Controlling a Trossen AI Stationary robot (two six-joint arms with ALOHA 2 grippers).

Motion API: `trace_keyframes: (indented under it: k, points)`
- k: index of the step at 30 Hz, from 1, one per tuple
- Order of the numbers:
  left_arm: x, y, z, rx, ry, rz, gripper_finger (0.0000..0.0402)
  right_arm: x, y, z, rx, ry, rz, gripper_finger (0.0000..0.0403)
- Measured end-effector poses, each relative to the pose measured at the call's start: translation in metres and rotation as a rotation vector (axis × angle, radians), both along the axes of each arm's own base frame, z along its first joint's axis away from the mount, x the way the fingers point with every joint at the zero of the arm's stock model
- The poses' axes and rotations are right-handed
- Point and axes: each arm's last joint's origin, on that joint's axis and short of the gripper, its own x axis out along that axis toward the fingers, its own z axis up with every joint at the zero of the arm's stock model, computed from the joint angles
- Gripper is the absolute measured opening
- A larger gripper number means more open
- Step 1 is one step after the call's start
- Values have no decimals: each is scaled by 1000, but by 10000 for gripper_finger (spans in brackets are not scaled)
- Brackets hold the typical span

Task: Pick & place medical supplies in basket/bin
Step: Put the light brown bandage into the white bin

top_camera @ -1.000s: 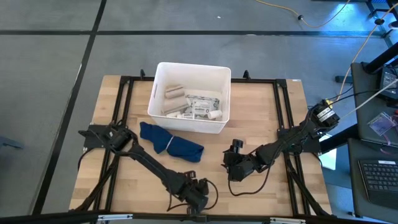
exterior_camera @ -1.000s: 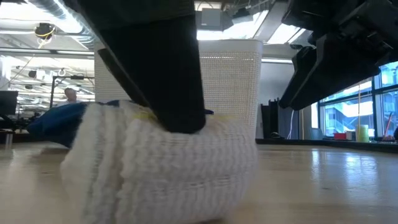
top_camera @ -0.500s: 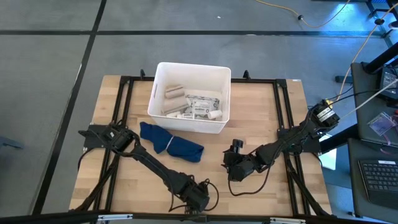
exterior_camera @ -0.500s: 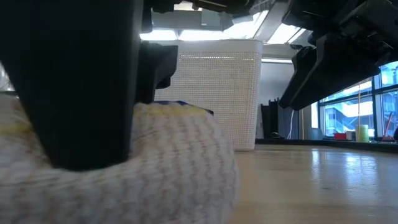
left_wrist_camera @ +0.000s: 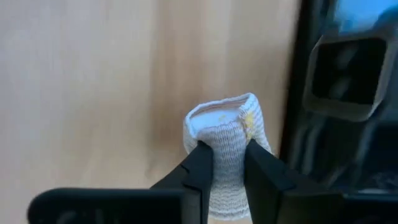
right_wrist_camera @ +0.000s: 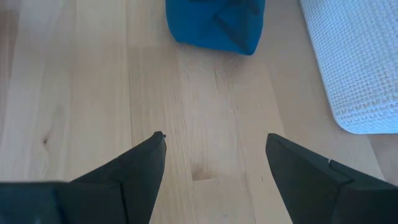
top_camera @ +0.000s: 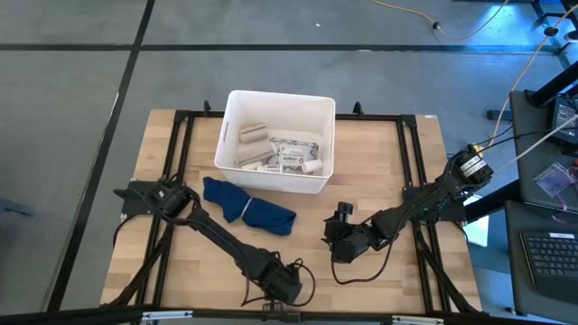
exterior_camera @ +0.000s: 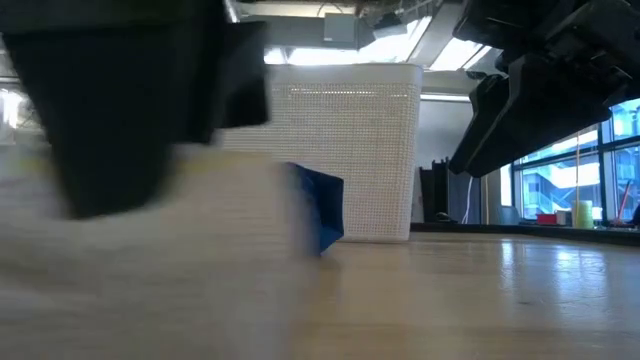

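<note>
At the table's near edge, my left gripper [top_camera: 285,291] [left_wrist_camera: 227,163] is shut on a whitish knitted bandage roll [left_wrist_camera: 225,132], which fills the low view's left as a blur [exterior_camera: 150,270]. The white basket/bin [top_camera: 280,95] [exterior_camera: 345,150] stands at the far middle. In it lie beige rolls and packets [top_camera: 284,153]. My right gripper [top_camera: 340,233] [right_wrist_camera: 214,158] hangs open above bare wood to the right of the table's middle, with nothing between its fingers. My left gripper pinches the bandage roll between its two fingers [left_wrist_camera: 200,167], one on each side of the roll's body [left_wrist_camera: 229,155]. The fingers come steeply from above. The soft roll is squeezed narrow between them, and its oval end [left_wrist_camera: 219,117] shows beyond the fingertips. I cannot tell whether it is clear of the table.
A dark blue cloth [top_camera: 248,209] [right_wrist_camera: 214,22] lies in front of the bin, between it and the grippers. A black frame [top_camera: 406,144] runs along the table's sides. There is bare wood between the two grippers.
My left gripper has turned a little over the bandage roll at the near edge. In the low view the roll has shifted toward the table's left with the finger and now shows blurred.
</note>
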Motion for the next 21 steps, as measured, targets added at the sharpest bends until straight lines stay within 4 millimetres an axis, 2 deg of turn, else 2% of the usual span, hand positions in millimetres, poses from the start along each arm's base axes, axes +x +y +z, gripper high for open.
trace_keyframes:
  k: [3,5,8,10,15,18,21]
  points:
    - [-11,12,17,57,52,-30,50,0,0,0,0,0,0,277]
    - [-19,27,41,117,48,-20,38,0,0,0,0,0,0,277]
    - [-34,57,89,257,-17,8,37,0,0,0,0,0,1,277]
    - [-43,76,113,356,-74,12,40,0,0,0,-11,3,14,277]
    - [-68,129,192,610,-382,96,37,0,0,0,-19,4,23,277]
    - [-80,164,223,671,-481,209,33,0,0,0,-18,3,22,277]
    - [-94,204,246,732,-502,268,31,1,0,0,-15,1,18,277]
